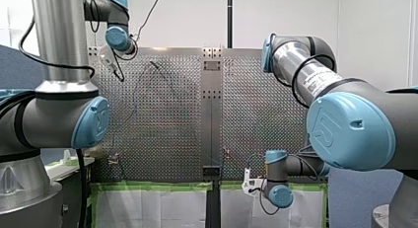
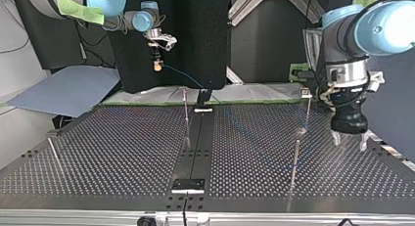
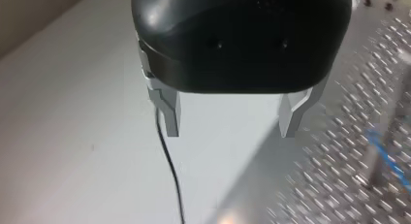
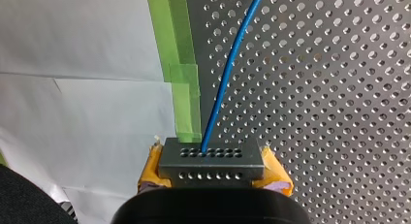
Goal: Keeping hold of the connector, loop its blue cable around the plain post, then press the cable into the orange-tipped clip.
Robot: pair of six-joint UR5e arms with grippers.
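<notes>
Careful: your right pincer (image 4: 213, 174) pinches the connector (image 4: 211, 158), your left pincer (image 3: 230, 129) is spread; tug the blue cable (image 4: 228, 78) hard and the connector may slip.

I am running a robotics lab bench: my left arm (image 1: 59, 119) and my right arm (image 1: 345, 124) flank a perforated metal table (image 2: 122, 152) edged with green tape (image 4: 181, 64), plain white walls (image 1: 296, 16) behind.
</notes>
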